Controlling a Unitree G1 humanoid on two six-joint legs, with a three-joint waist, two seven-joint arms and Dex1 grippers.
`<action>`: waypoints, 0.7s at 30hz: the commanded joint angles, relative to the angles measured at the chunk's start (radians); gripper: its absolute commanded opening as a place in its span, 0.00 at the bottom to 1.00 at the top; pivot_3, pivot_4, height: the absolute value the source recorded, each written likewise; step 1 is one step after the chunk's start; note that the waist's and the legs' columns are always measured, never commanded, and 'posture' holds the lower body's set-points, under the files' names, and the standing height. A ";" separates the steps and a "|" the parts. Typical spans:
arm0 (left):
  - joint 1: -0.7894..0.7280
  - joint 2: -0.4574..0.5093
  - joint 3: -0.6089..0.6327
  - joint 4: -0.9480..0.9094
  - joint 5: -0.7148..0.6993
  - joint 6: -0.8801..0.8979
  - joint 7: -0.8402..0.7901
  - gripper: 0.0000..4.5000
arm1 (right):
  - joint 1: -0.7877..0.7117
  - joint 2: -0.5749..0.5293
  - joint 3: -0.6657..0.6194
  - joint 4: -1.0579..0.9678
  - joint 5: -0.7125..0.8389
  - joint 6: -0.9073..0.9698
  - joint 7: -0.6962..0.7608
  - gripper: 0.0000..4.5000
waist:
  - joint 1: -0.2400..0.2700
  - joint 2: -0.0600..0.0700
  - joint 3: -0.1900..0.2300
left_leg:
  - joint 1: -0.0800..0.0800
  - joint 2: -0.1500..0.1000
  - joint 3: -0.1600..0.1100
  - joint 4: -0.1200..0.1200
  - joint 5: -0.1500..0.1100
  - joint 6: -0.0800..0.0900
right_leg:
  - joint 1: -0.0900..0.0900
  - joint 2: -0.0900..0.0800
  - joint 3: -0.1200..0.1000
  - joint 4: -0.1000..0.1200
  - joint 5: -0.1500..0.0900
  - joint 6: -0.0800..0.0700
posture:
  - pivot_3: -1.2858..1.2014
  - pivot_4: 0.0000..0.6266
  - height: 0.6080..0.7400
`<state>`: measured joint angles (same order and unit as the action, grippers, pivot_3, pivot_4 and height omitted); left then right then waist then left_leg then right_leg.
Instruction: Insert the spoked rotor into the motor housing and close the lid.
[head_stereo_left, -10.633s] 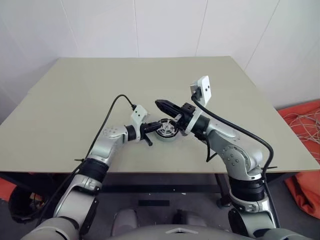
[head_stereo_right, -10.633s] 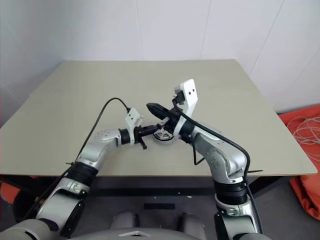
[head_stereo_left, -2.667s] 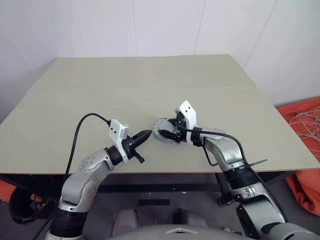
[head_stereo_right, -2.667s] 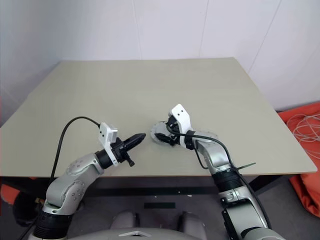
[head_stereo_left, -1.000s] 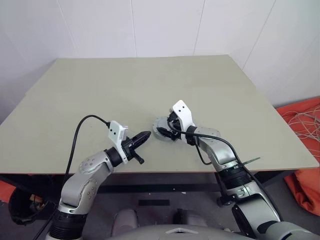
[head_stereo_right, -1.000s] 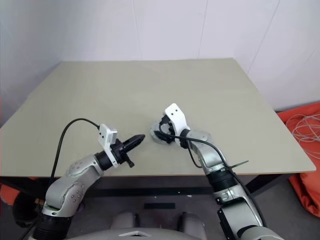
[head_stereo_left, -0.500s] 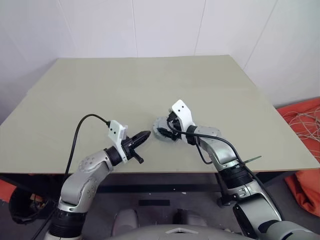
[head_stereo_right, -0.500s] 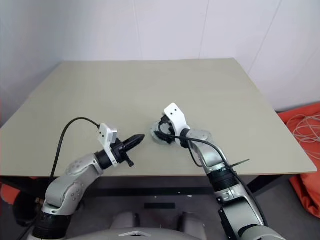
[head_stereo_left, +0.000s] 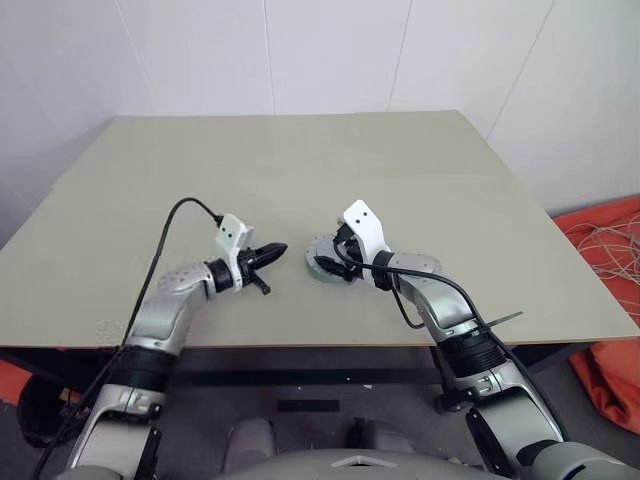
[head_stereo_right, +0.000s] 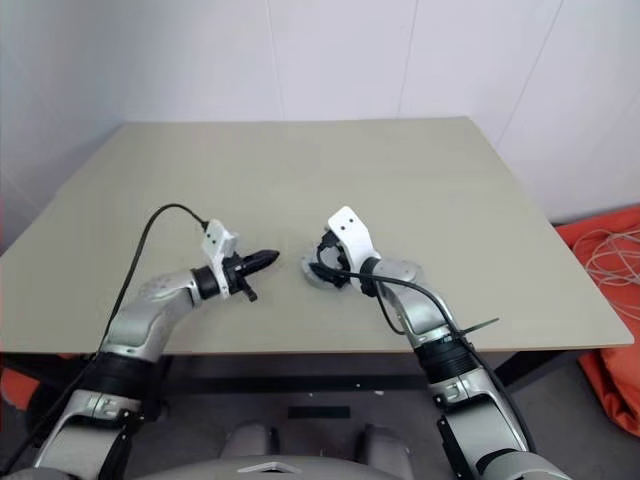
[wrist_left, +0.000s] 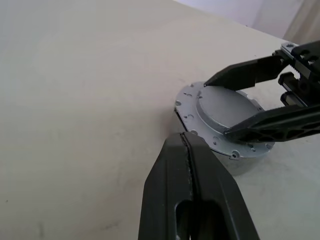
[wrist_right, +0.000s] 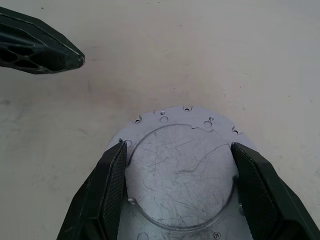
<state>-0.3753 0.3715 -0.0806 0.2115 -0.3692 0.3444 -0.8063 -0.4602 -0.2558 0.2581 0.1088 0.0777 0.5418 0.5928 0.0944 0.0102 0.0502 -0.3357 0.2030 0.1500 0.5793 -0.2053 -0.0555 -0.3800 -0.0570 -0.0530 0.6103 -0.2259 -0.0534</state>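
Since a second ago my left tool (head_stereo_left: 281, 248) has slid over the bench (head_stereo_left: 300, 170) toward its far edge and a little left, fingers pressed together, tip now near the lid's left edge but apart from it. My right tool (wrist_right: 178, 187) has its fingers (wrist_right: 107, 187) spread around the lid's raised centre, one on each side. That lid lies flat near the bench's near edge, just right of my left tool.
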 joint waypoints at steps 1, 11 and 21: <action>-0.088 -0.013 -0.015 0.098 0.033 -0.057 -0.054 0.00 | 0.002 0.007 0.022 -0.004 -0.011 0.016 0.003 0.71 | 0.000 0.000 0.000 | 0.000 0.000 0.000 0.000 0.000 0.000 | 0.000 0.000 0.000 0.000 0.000 0.000 | 0.52 0.00 1.00; -0.289 -0.107 -0.025 0.313 0.082 -0.121 -0.106 0.00 | 0.000 0.011 0.022 -0.005 -0.011 0.017 0.003 0.71 | 0.000 0.000 0.000 | 0.000 0.000 0.000 0.000 0.000 0.000 | 0.000 0.000 0.000 0.000 0.000 -0.001 | 0.52 0.00 1.00; -0.382 -0.165 -0.058 0.474 0.140 -0.127 -0.173 0.00 | 0.006 0.026 0.023 -0.016 -0.009 0.021 -0.007 0.71 | -0.001 -0.001 0.000 | 0.000 0.000 0.000 -0.001 0.000 0.000 | 0.000 0.000 0.000 0.000 0.000 -0.001 | 0.52 0.00 1.00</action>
<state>-0.7283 0.2078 -0.1398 0.6825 -0.2359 0.2261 -0.9609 -0.4591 -0.2404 0.2568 0.1049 0.0764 0.5525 0.5844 0.0934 0.0096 0.0503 -0.3358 0.2033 0.1502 0.5786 -0.2051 -0.0556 -0.3800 -0.0571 -0.0530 0.6103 -0.2257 -0.0545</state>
